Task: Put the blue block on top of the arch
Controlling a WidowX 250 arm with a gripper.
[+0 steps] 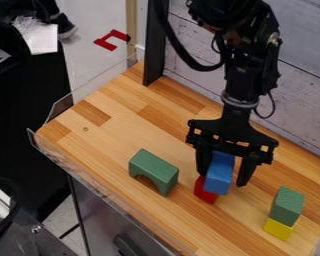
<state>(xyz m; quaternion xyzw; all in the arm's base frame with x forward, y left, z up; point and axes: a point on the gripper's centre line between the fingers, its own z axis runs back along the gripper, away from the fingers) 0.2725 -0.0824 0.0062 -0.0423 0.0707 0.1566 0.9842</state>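
While the tool (221, 179) hangs over the right half of the worktop (116, 135), pointing down, its fingers are apart, one on each side of the blue block (219, 175). Block sits near the left finger, with a narrow gap showing toward the right one. Can't tell if the left finger touches it. Blue block is upright with a slight tilt in view, and its lower end overlaps a red block (204, 191), which is partly hidden. Can't tell from this angle if blue rests on red. Green arch (154, 171) is left of that pair, apart from it, standing on the worktop with its opening facing the near edge. Blue block is not on the arch. Toward the right end: green block (287, 205) on top of a yellow block (279, 229), touching, well apart from the arch. Worktop is light wood in strips, with a clear guard (60, 105) along its left side. Behind it: pale plank wall (299, 35) and a black upright post (153, 50). Upper left, off the worktop: red angular piece (108, 44) on the floor, white sheet (42, 39) lying over something black.
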